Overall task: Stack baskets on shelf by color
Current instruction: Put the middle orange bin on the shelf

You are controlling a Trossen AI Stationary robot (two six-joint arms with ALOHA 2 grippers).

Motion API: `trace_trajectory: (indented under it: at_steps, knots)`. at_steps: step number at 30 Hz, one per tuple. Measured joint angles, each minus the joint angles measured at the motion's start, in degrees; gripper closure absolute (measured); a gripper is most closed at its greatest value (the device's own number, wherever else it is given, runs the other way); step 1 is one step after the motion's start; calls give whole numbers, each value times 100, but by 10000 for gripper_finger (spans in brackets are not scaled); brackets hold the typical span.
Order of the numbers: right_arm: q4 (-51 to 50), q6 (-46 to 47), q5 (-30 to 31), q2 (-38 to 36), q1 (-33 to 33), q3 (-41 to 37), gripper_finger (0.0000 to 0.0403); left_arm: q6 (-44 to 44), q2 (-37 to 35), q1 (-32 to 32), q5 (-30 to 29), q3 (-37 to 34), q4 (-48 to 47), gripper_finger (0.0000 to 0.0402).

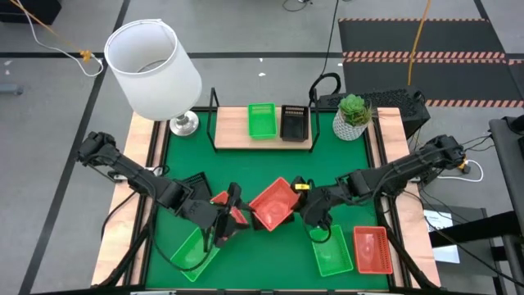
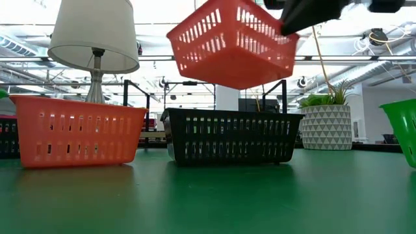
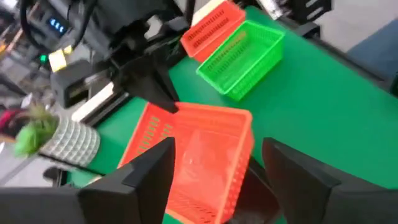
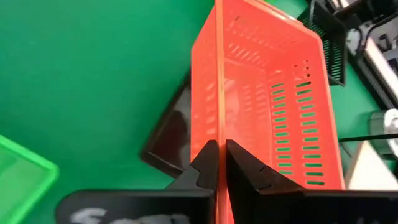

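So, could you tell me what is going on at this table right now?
The right gripper is shut on the rim of an orange-red basket, holding it in the air. The left gripper is open next to it. One green basket and one black basket sit on the shelf.

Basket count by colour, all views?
green baskets: 3
orange baskets: 3, one in the right hand
black baskets: 3, one mostly hidden under the lifted orange one
Total: 9
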Motion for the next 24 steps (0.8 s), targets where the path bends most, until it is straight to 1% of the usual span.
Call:
trace_trajectory:
  at_steps: [5, 9, 17, 22, 24]
  knots:
    - [171, -218, 0, 0, -139, 0, 395, -273, 164, 162, 54, -5, -241, 196]
    - [203, -257, 0, 0, -177, 0, 395, -357, 364, 261, 111, -20, -442, 211]
    - [403, -284, -1, 0, -175, 0, 394, -198, 699, 410, 110, -7, -425, 215]
    - [452, -284, -1, 0, -175, 0, 394, 70, 776, 397, 129, -7, -471, 216]
    - [455, -284, -1, 0, -175, 0, 394, 138, 774, 403, 130, -7, -471, 223]
